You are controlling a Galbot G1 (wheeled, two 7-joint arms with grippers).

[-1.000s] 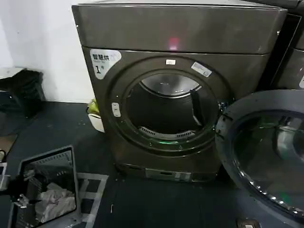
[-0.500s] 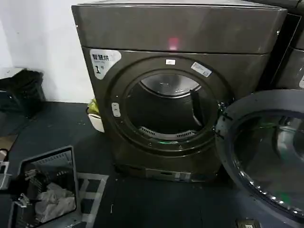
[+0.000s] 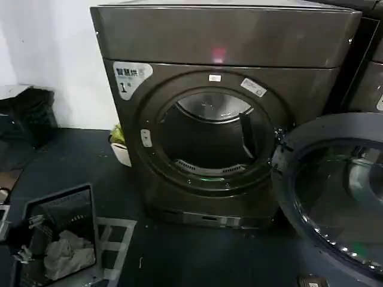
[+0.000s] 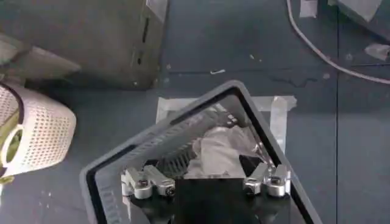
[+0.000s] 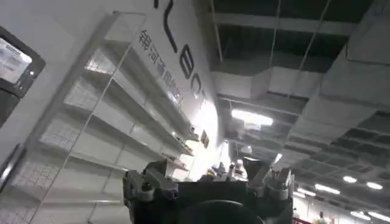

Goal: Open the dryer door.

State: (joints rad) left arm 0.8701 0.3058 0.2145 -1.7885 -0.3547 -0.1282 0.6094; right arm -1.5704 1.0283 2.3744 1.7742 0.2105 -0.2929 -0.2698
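The dryer (image 3: 221,36) is a dark bronze-grey box with a white "1" sticker (image 3: 127,78) and a pink-red light (image 3: 218,55). Its drum opening (image 3: 209,134) is uncovered. The dryer door (image 3: 335,197), a round door with dark glass, stands swung wide open at the right. My left gripper (image 3: 18,239) hangs low at the far left, over a basket and far from the door. In the left wrist view that gripper (image 4: 207,182) is open with nothing in it. My right gripper (image 5: 210,182) points up at the ceiling, open and holding nothing.
A dark grey basket (image 3: 60,194) holding white cloth sits on the floor at the front left, with its rim (image 4: 183,112) under my left gripper. A white perforated container (image 4: 36,137) stands by the dryer's left side. A neighbouring machine (image 3: 371,66) stands at the right.
The left gripper has shifted slightly lower and leftward over the basket. The door stays open in the same place.
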